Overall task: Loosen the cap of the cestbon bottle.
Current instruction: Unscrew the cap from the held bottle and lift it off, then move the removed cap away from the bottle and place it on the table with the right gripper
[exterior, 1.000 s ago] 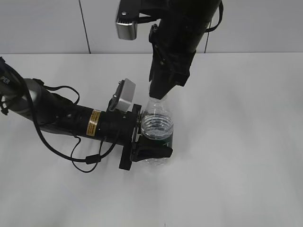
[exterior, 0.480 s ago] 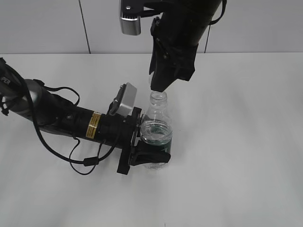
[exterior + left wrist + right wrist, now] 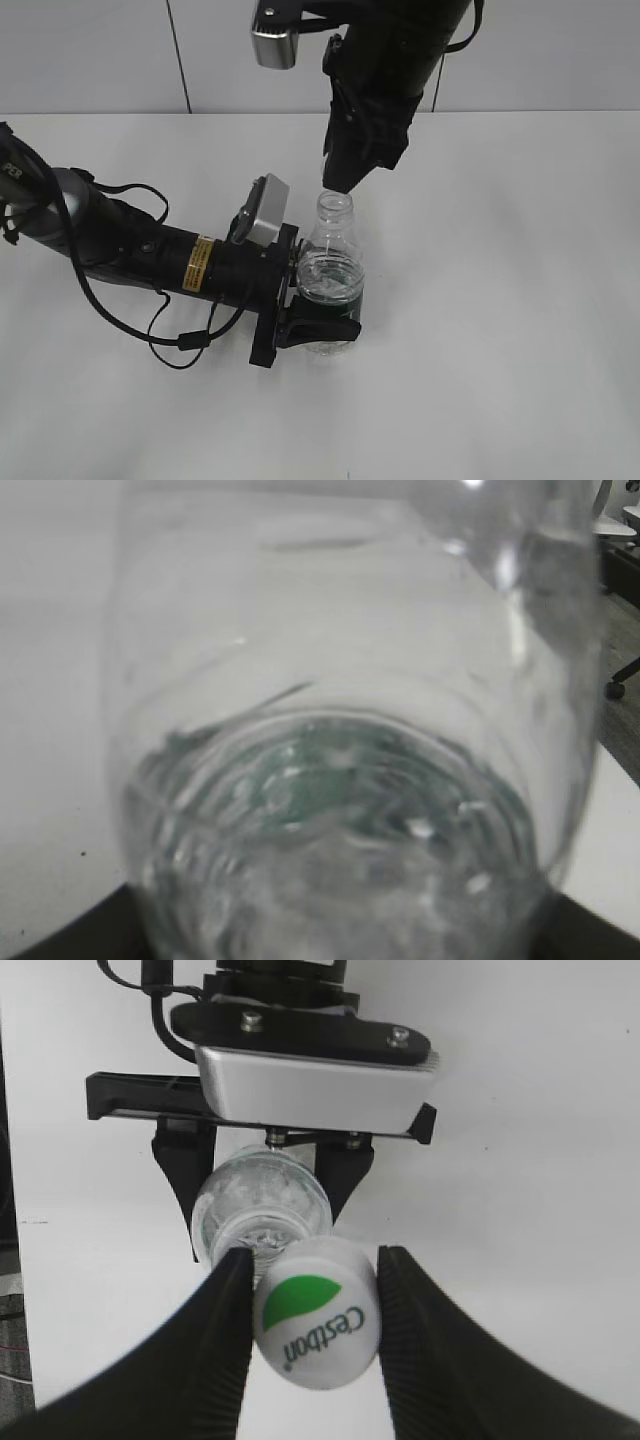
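Observation:
The clear cestbon bottle [image 3: 331, 275] stands upright on the white table, its neck open and bare. My left gripper [image 3: 318, 328] is shut on the bottle's body at the green label band; the left wrist view shows only the blurred bottle [image 3: 340, 780] up close. My right gripper [image 3: 335, 182] hangs just above the bottle mouth. In the right wrist view its two black fingers [image 3: 312, 1310] are shut on the white cap [image 3: 315, 1312] with the green leaf patch, held off the bottle, whose open mouth [image 3: 262, 1205] shows beyond and below it.
The white table [image 3: 500, 300] runs out to the right and front of the bottle. A grey wall [image 3: 560, 50] stands behind it. The left arm [image 3: 130, 250] lies low across the table's left side with a loose black cable [image 3: 180, 340].
My right gripper has lifted off the bottle with the cap in it. The bottle mouth, covered a second ago, is now bare. The left gripper and bottle barely moved.

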